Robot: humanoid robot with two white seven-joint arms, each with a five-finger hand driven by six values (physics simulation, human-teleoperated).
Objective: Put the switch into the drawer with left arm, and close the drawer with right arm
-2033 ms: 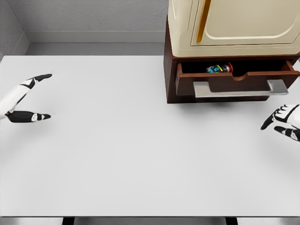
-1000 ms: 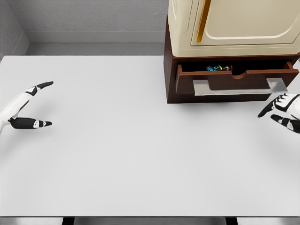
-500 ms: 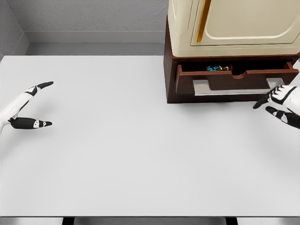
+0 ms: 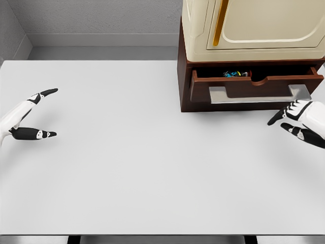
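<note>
The switch (image 4: 234, 74) lies in the drawer (image 4: 254, 86) (table's (image 4: 127, 168) far right).

— What is the table (image 4: 127, 168) made of?
— It looks like a smooth, matt white board, plain and evenly lit, without grain.
— And the cabinet (image 4: 184, 76)?
— Its lower body is dark brown with a wood look, slightly satin. The drawer (image 4: 254, 87) front has the same finish, with a flat handle (image 4: 259, 95) that reads as brushed grey metal.
— The upper part?
— The door (image 4: 264, 25) is cream, smooth, faintly glossy like painted plastic, with a golden metallic strip (image 4: 219, 23).
— The hands?
— The left hand (image 4: 25, 118) and right hand (image 4: 299, 122) look like hard white plastic with black matt fingertips.
</note>
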